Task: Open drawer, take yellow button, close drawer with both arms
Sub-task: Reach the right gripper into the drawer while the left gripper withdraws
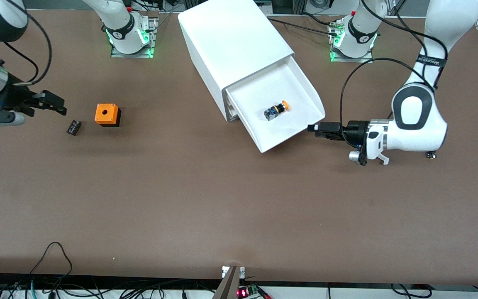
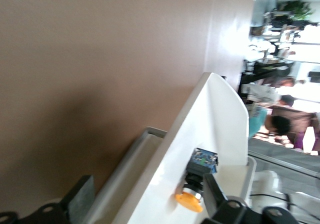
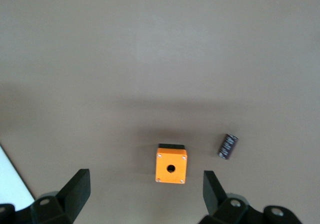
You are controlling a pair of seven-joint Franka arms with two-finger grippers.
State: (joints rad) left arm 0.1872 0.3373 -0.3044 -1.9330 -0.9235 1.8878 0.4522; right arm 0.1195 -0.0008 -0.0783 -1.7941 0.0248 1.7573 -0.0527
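Pinch the light, rigid button [image 1: 276, 111], mid-frame in the open drawer [image 1: 301, 89], across its dark body; both the left gripper [image 1: 314, 129] and the right gripper [image 1: 54, 104] have fingers spread.

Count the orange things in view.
2: the tiny orange-capped push button lies in the pulled-out white top drawer; the orange cube with a hole sits on the table toward the right arm's end.

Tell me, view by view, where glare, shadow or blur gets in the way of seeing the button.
Front view: even light, the button reads sharply against the drawer, little shadow. Left wrist view: the room past the table's edge is blown out and hazy, the button's orange cap is soft, the drawer wall glossy. Right wrist view: no button; the orange cube and the dark block cast faint shadows.
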